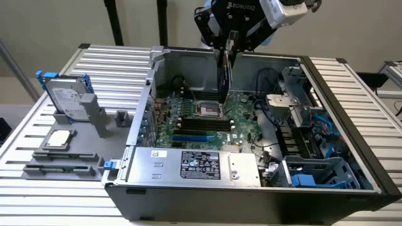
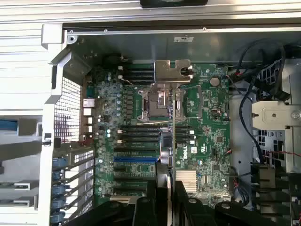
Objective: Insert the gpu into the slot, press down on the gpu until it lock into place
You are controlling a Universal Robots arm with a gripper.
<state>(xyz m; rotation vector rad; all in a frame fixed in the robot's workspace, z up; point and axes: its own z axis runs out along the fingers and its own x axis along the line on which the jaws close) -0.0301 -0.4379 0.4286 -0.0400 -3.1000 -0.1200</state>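
Black and part open, the end effector (image 1: 230,44) grips the gpu (image 1: 224,77) by its upper edge. The card hangs upright and edge-down, which I take to be so its connector side faces the motherboard (image 1: 242,110). Beneath the end effector it hovers inside the open case (image 1: 351,117), over the socket area. The slot (image 1: 191,139) lies lower, off to the side and unfilled. Farther out on the bench (image 1: 113,70) stands a hard drive (image 1: 66,101).

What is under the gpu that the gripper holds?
The motherboard: the CPU socket and black memory slots lie below it. The blue slot lies off to one side. The gpu edge and bracket hide a thin strip of board.
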